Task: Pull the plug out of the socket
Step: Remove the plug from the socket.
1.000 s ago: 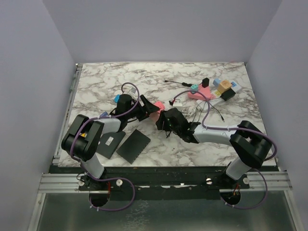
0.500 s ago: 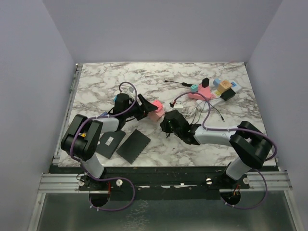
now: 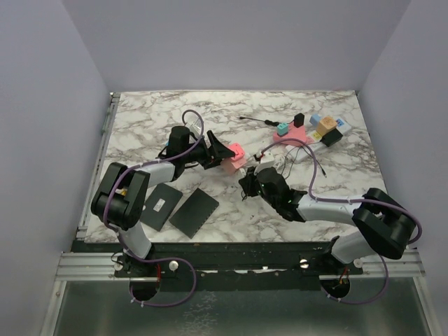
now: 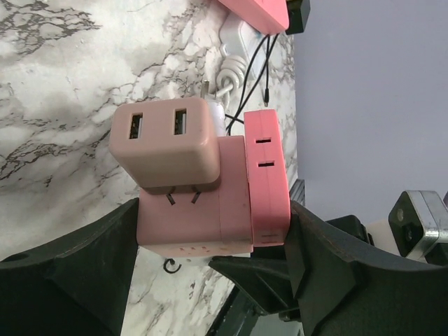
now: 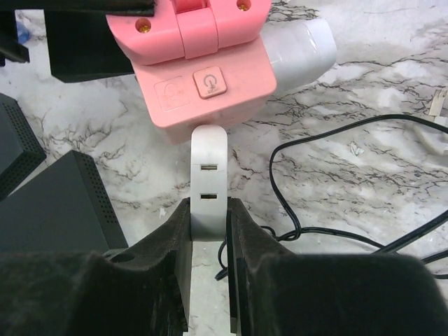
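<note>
We are watching the left claw (image 4: 213,210) gripping the pink socket block (image 4: 196,224) by two opposite sides, its black fingers pressing flat against it. The block is hanging clear of the marble worktop (image 4: 63,84). Past this claw's fingertips, a pink USB adapter (image 4: 164,143) with two ports is sitting plugged into the block's face. A thinner pink slab (image 4: 266,175) with two slots is sitting squeezed between the block and one finger.

The right claw (image 5: 208,206) is clenching on the white plug (image 5: 208,161), its fingers squeezing the plug's two flat sides. The plug's rounded end, showing two small slots, is sticking out beyond the fingertips and meeting the block directly ahead of the claw, with no gap showing between them. It is sitting just under the face carrying the power button (image 5: 210,82).

A white rounded body (image 5: 301,52) is jutting from the block's side, ahead of the right claw and off to one side. A black cable (image 5: 329,140) is looping over the worktop beside this claw, and two flat black pads (image 5: 56,203) are lying on its other side.

From above, we are seeing both claws facing each other with the block between them, and a cluster of coloured adapters (image 3: 323,127) lying well beyond the right claw, near the far corner
</note>
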Robot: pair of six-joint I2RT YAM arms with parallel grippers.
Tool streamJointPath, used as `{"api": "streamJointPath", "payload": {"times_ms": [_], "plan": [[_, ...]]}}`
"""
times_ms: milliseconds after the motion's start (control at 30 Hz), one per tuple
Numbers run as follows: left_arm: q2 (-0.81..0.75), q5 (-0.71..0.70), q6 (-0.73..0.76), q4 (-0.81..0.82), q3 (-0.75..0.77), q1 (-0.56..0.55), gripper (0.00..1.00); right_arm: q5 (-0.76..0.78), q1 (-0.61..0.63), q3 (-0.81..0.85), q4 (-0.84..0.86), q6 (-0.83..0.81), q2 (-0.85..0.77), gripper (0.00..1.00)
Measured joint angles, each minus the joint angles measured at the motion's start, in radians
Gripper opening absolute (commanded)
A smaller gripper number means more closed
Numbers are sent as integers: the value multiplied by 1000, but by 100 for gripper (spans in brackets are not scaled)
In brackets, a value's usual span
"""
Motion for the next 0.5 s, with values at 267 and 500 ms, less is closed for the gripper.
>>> {"api": "streamJointPath", "payload": {"times_ms": [267,500], "plan": [[19,70,25,-51,35,11,35,-29,0,-24,13,-83,-27,5],[20,74,38,-61,39,12,35,-33,0,-24,14,-75,-27,50]]}}
